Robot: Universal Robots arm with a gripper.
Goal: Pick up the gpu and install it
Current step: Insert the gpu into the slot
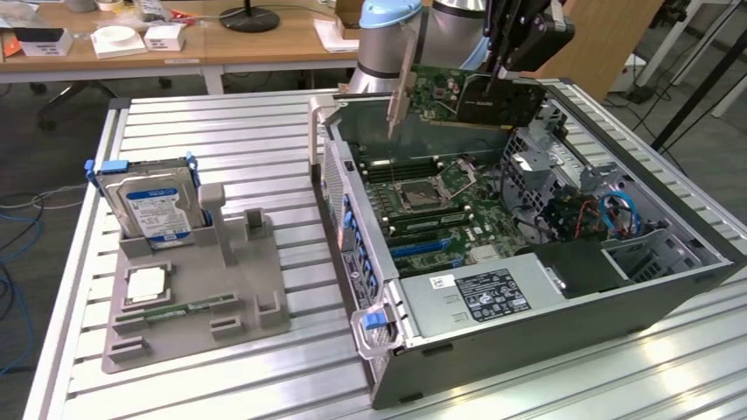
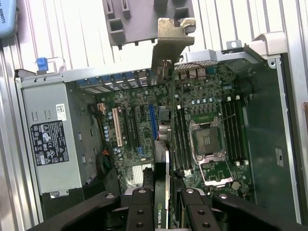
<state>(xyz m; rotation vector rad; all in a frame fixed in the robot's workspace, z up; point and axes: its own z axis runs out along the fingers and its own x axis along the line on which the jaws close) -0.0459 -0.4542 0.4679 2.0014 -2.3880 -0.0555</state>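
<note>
Claw [image 2: 165, 204] part-open, clamped on gpu [image 1: 461, 94] edge, over mobo [image 1: 421, 188].

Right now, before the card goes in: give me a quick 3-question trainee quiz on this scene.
1. True or false: the gpu is seated in a slot on the motherboard.
2. What stands upright in the grey holder beside the case? A) hard drive B) power supply C) fan
3. Short answer: what is the gripper closed on?

Key:
1. False. It hangs above the open case.
2. A
3. The gpu, pinched edge-on between the fingers.
</note>
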